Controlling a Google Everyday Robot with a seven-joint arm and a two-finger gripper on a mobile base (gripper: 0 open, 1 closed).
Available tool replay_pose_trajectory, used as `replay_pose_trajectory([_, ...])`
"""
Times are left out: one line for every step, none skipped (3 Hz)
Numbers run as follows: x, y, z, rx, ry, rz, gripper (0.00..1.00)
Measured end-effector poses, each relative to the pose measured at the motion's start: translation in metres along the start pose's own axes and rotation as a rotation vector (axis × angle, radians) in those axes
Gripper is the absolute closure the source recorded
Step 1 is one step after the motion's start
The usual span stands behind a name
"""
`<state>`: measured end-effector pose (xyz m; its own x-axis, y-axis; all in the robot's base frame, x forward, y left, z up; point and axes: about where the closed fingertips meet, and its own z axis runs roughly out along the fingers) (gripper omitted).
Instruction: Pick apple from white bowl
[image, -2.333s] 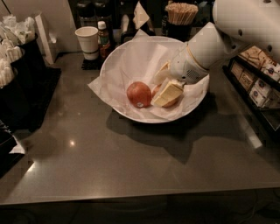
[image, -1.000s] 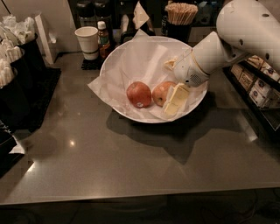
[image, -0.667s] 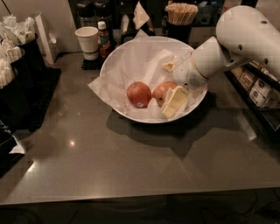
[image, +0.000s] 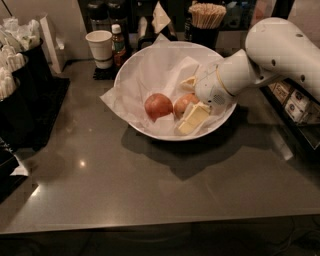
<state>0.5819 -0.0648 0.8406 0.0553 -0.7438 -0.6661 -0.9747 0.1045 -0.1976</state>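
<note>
The white bowl (image: 150, 60), lined with crinkled white paper, stands at the middle back of the counter. Two apples lie in it side by side. The paler yellow-orange apple (image: 183, 104) is on the right and the redder apple (image: 158, 106) is on the left. My gripper (image: 181, 107) reaches into the bowl from the right. Its cream fingers stand apart around the paler apple, one (image: 188, 83) behind it and one (image: 193, 119) in front against it. The apple rests on the paper.
A white paper cup (image: 100, 47) and a small sauce bottle (image: 118, 44) stand behind the bowl on the left. A toothpick holder (image: 205, 20) is at the back. Dark racks with packets (image: 20, 75) stand on the left, and a shelf (image: 295, 107) is on the right.
The arm has moved lower, uncovering the paler apple that the front finger hid 2.3 s ago. Over the last second it has hardly moved. The apples lie where they were.
</note>
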Motion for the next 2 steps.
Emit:
replay_pose_trajectory([0.0006, 0.0017, 0.0014, 0.005, -0.003, -0.001, 0.44])
replay_pose_trajectory([0.0006, 0.0017, 0.0014, 0.005, -0.003, -0.001, 0.67])
